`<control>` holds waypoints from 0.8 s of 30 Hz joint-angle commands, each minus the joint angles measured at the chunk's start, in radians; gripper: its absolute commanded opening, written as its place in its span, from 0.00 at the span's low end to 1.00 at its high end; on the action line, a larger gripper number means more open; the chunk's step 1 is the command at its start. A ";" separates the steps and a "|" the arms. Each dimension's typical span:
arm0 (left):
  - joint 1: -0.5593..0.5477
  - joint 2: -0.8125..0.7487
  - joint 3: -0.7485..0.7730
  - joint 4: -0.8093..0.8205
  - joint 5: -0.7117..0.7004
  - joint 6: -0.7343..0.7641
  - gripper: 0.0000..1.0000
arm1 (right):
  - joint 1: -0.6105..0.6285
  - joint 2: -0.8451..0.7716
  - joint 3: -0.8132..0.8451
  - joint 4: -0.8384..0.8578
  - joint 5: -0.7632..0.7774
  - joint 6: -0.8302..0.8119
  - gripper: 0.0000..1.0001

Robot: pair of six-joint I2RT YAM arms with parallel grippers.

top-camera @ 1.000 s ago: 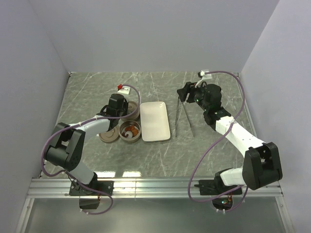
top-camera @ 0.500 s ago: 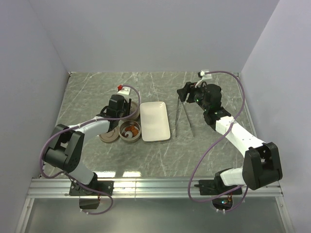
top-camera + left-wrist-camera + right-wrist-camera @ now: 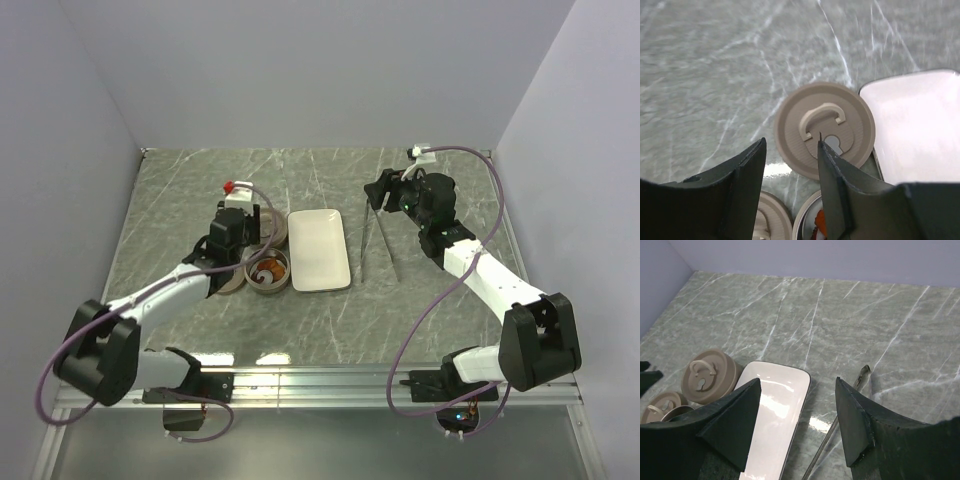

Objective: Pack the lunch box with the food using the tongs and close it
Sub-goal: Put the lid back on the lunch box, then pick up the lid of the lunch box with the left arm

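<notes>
The lunch box is two round brownish tins. One tin [image 3: 825, 131] stands shut under its handled lid beside the white tray [image 3: 915, 125]. The other tin [image 3: 268, 271] is open, and orange food [image 3: 818, 223] shows inside it. Its loose lid [image 3: 771, 220] lies flat to its left. My left gripper [image 3: 791, 141] hovers open just above and short of the shut tin [image 3: 274, 228], holding nothing. The tongs [image 3: 375, 245] lie on the table right of the tray. My right gripper [image 3: 797, 381] hangs open and empty above the tongs [image 3: 862, 376].
The white tray [image 3: 320, 250] is bare and lies between the tins and the tongs. Grey walls close in the marble table on the left, back and right. The arm bases and a metal rail [image 3: 320, 380] run along the near edge.
My left gripper has opened, let go of the lid on the shut tin, and drawn back and up from it. The right arm has not moved.
</notes>
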 commanded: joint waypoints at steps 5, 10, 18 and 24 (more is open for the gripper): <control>-0.086 -0.196 -0.114 -0.054 -0.243 -0.164 0.53 | -0.005 -0.014 -0.004 0.029 -0.017 -0.004 0.68; -0.091 -0.343 -0.168 -0.130 -0.188 -0.187 0.55 | -0.003 -0.014 -0.006 0.031 -0.040 -0.001 0.68; -0.091 -0.370 -0.122 -0.464 -0.317 -0.440 0.76 | -0.005 -0.056 -0.032 0.040 -0.043 0.001 0.68; -0.091 -0.410 -0.109 -0.632 -0.409 -0.701 0.77 | -0.003 -0.091 -0.053 0.055 -0.059 0.005 0.68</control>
